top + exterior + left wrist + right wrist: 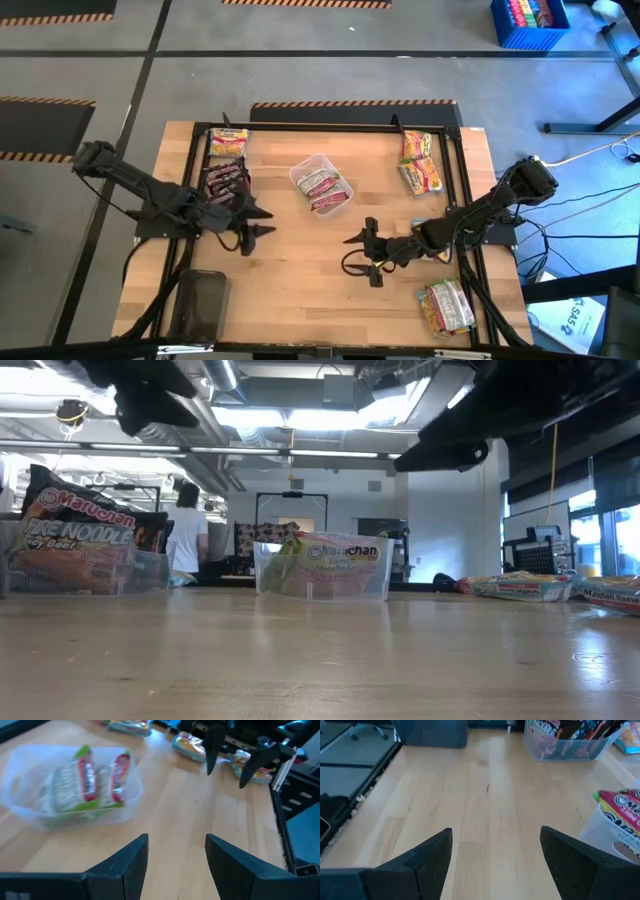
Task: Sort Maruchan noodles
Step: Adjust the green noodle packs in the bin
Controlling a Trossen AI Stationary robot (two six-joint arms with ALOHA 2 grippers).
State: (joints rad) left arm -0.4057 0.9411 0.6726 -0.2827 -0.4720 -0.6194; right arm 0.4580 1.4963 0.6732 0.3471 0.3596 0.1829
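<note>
Maruchan noodles lie in groups. Pale packets with red and green print fill a clear tray [322,186] [70,785] at the table's middle. Dark maroon packets stand in a clear tray [227,181] [568,740] at the left, with a yellow packet [229,142] just beyond it. Yellow-orange packets [420,162] lie flat at the far right, and pale ones [447,305] at the near right. My left gripper [262,222] [177,852] hangs open above bare wood beside the maroon tray. My right gripper [360,255] [495,847] is open over the table's middle, nearer than the central tray.
A dark flat box [200,302] [431,732] sits at the near left corner. A black frame [300,128] borders the work area. Bare wood [305,270] lies between the two grippers. A person [187,535] stands in the room beyond the table.
</note>
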